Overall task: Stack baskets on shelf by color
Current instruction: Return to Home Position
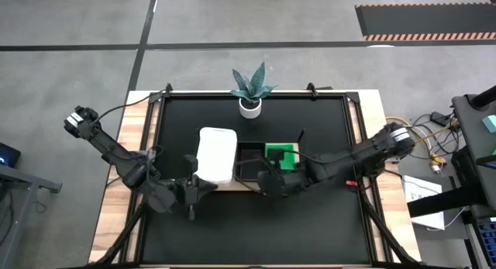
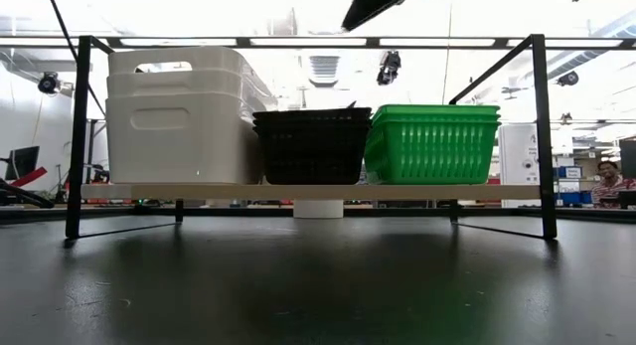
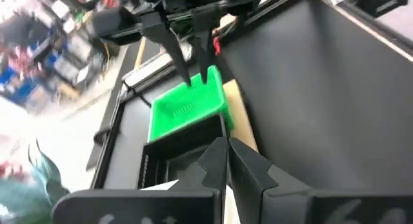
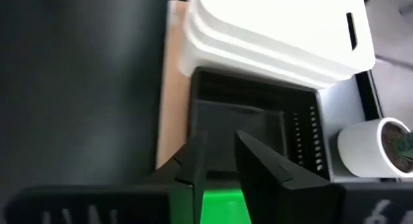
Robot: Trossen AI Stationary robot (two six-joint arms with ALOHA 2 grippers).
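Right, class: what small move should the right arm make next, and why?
Probably raise the right gripper clear and retreat: white baskets, black baskets and green baskets sit sorted on the shelf, and its open, empty jaws hover by the black stack. The left gripper waits beside the white stack.

White plant pot [image 1: 249, 107] on black mat [image 1: 318, 222]

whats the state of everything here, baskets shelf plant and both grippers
shelf, level, carrying all three stacks
white baskets, nested stack at its left end
black baskets, nested stack in the middle
green baskets, nested stack at the right end
plant pot, upright behind the shelf
left gripper, fingers shut, empty, before the white stack
right gripper, fingers open, empty, near the black stack
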